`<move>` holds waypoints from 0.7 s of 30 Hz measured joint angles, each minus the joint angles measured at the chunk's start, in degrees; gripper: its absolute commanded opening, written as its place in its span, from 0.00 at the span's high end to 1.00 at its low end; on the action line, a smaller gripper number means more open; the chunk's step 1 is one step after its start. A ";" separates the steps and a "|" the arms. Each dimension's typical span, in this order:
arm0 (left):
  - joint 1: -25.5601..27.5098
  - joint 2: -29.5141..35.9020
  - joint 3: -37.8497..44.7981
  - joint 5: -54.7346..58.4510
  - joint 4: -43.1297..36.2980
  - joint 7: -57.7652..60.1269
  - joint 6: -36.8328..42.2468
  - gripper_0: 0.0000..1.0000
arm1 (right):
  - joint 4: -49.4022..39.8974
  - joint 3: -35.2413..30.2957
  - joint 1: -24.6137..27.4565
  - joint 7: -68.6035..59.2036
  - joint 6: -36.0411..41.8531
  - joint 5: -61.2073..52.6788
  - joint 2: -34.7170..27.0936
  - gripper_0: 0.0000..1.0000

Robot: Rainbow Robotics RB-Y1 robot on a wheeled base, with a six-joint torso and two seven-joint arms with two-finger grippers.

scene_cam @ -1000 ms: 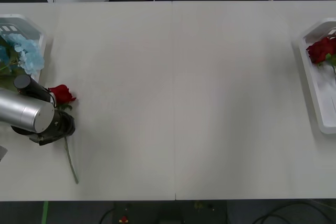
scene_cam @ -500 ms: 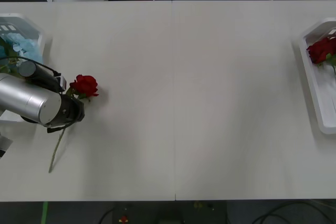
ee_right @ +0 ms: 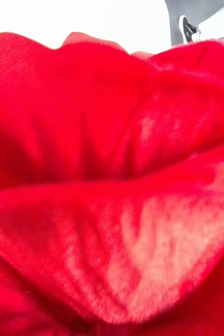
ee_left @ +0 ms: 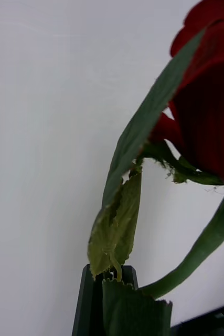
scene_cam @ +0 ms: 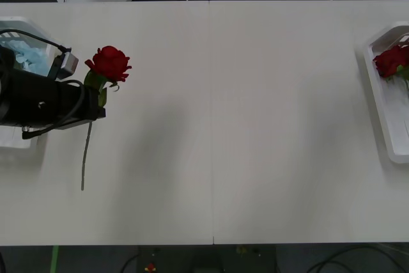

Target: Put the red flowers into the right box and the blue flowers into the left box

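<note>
Front view: a white table point(scene_cam: 243, 126) is filling the scene, with dark floor and chair legs lying beyond its far edge.
Left arm: it is reaching in from the left edge, lying across the near part of the left box, dark and cabled.
Left gripper point(scene_cam: 96, 97): it is closing on the stem of a red rose point(scene_cam: 110, 63) just below the bloom, and is holding it over the table, just right of the left box.
Held rose: the bloom is pointing toward the far side; the thin stem point(scene_cam: 85, 151) is trailing back toward the near side, past the gripper.
Left box point(scene_cam: 46, 41): it is sitting at the far left edge of the table, partly hidden by the arm.
Blue flowers point(scene_cam: 29, 55): a pale cluster is lying inside the left box, showing above the arm.
Right box point(scene_cam: 383, 110): it is sitting at the right edge of the table, well apart from the held rose.
Rose in right box point(scene_cam: 391, 61): a red bloom is lying in the far end of the box, with a green leaf beside it.
Left wrist view: the black fingers point(ee_left: 93, 302) are pinching the green stem point(ee_left: 195, 257), with a leaf point(ee_left: 117, 231) standing up between them and the red bloom point(ee_left: 209, 105) leaning off to one side.
Right wrist view: red petals point(ee_right: 112, 184) are sitting right against the lens.
Right gripper: its state cannot be told.
</note>
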 measured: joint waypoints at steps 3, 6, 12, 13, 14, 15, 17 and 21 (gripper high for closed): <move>-0.03 -0.24 3.28 9.64 0.00 -1.52 -0.09 1.00 | 0.02 -0.05 0.71 -0.58 -0.42 0.10 0.00 0.80; -0.43 -0.24 4.45 16.67 0.00 -1.52 -1.37 1.00 | 0.14 -0.44 0.81 -0.58 -0.44 0.20 0.00 0.53; -3.96 -0.25 3.13 22.55 0.18 -1.52 -5.69 1.00 | 0.26 -1.44 0.81 -0.57 -0.44 -0.29 -0.07 0.19; -4.88 -0.25 2.45 23.43 0.47 -1.52 -6.44 1.00 | 0.28 -1.54 0.81 -0.53 -0.39 -1.06 -0.11 0.16; -5.94 -0.25 1.59 24.41 0.97 -1.52 -7.11 1.00 | 0.28 -1.63 0.81 -0.26 -0.22 -2.35 -0.25 0.15; -7.06 -0.25 0.66 25.65 1.76 -1.52 -7.85 1.00 | 0.28 -1.76 0.81 0.65 0.04 -4.07 -0.45 0.12; -9.50 -0.26 -1.54 27.43 3.55 -1.52 -9.38 1.00 | 0.26 -2.17 0.81 5.57 1.40 -8.03 -1.03 0.09; -13.96 -0.26 -7.49 30.30 6.64 -1.52 -16.12 1.00 | -2.20 -3.04 0.81 18.60 10.09 -17.47 -3.07 0.04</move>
